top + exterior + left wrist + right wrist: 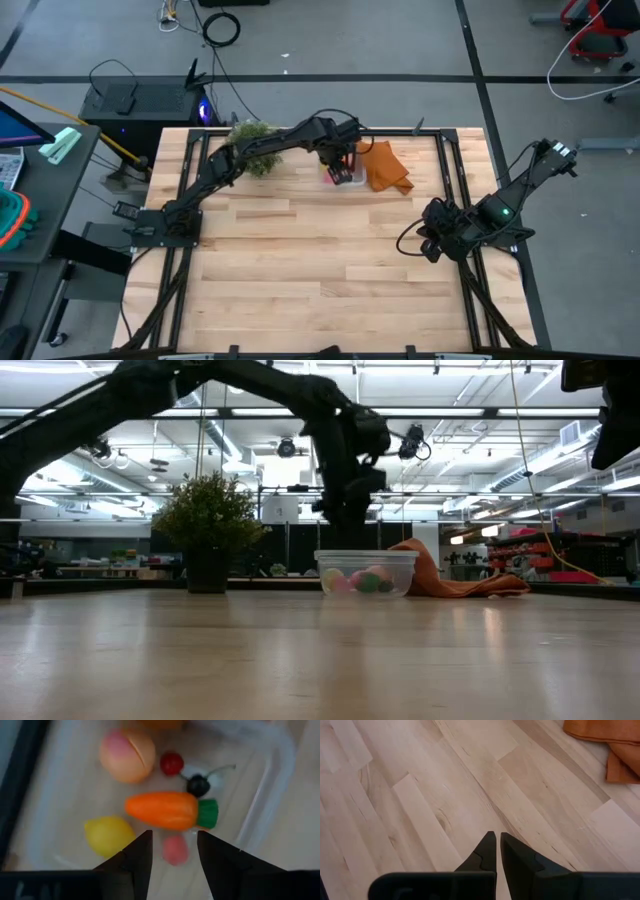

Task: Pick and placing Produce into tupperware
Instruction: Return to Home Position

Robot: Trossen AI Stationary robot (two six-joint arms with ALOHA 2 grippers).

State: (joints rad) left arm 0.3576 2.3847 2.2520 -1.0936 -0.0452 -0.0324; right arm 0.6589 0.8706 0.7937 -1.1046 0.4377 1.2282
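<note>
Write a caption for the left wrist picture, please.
The left arm's open fingers hang over a clear box holding a carrot, lemon, peach and cherry.

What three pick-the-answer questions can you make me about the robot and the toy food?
1. Where is the carrot?
A) on the cloth
B) in the clear box
C) under the plant

2. What colour is the lemon?
A) blue
B) white
C) yellow

3. How is the left pincer above the box?
A) open
B) shut on the carrot
C) shut on the lemon

Answers:
1 B, it lies inside the box walls beside the lemon.
2 C, it shows bright yellow.
3 A, its fingers stand apart, holding nothing.

The right pincer waits shut at the table's right side.
</note>
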